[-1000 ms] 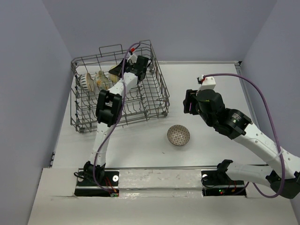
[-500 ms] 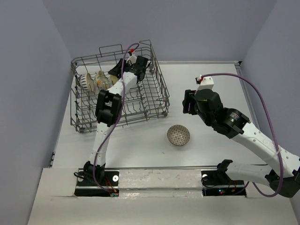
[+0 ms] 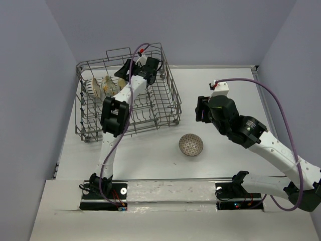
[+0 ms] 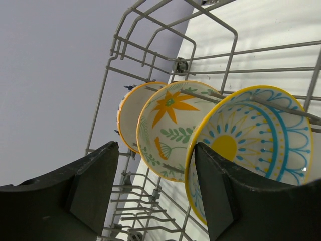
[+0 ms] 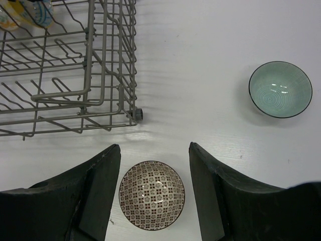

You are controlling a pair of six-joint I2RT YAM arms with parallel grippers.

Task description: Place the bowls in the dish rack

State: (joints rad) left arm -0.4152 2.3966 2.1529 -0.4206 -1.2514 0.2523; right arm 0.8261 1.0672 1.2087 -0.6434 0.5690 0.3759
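Held left gripper (image 4: 154,150) wide and empty by the nearest racked bowl (image 4: 251,135), right gripper (image 5: 153,148) wide over the table behind the patterned bowl (image 5: 151,195); risked toppling the racked one through any sideways pull-out.

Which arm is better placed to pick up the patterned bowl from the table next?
Right. The right pincer hangs open closer to the patterned bowl; the left pincer is away inside the rack, beside the loaded bowls.

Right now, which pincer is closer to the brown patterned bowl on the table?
Right. The right pincer hovers high over the table behind the brown-patterned bowl; the left pincer is far off, over the dish rack by the flower bowls.
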